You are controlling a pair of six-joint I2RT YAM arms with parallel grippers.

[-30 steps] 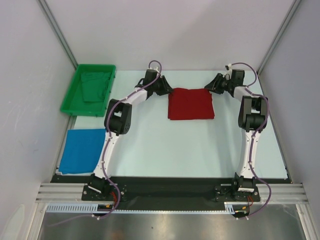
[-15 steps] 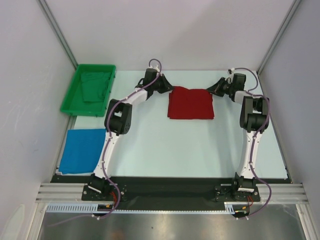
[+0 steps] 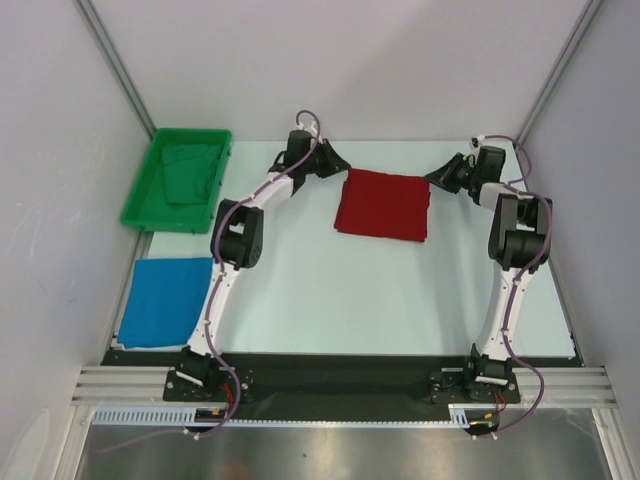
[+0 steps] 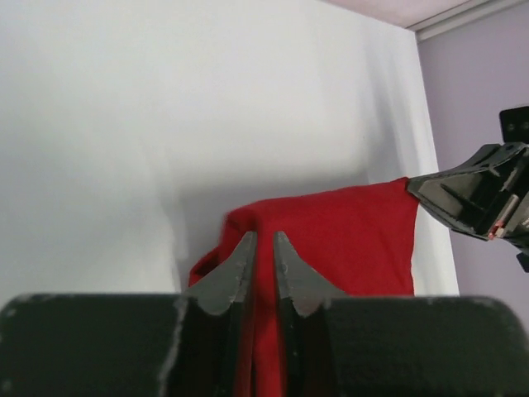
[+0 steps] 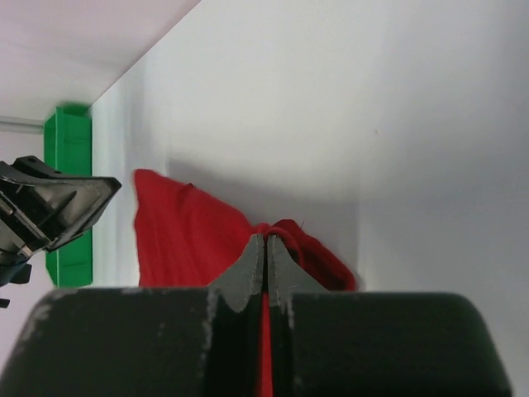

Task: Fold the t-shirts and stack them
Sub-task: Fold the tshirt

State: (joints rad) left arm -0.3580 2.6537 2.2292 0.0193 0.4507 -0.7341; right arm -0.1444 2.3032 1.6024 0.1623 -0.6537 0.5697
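Folding seemingly done — deep red cloth t-shirt [image 3: 382,205] folded at far centre, far corners pinched by left gripper [image 4: 263,252] and right gripper [image 5: 264,248]; bright blue cloth t-shirt [image 3: 165,300] folded near left — stacking not yet done.

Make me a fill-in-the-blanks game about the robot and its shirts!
1. The left gripper and the right gripper each pinch a far corner of the red t-shirt, so it is held by ____ grippers.
2. The blue t-shirt lies folded beside the ____ arm.
3. The tray in the far left corner is coloured ____.

Missing words: two; left; green.
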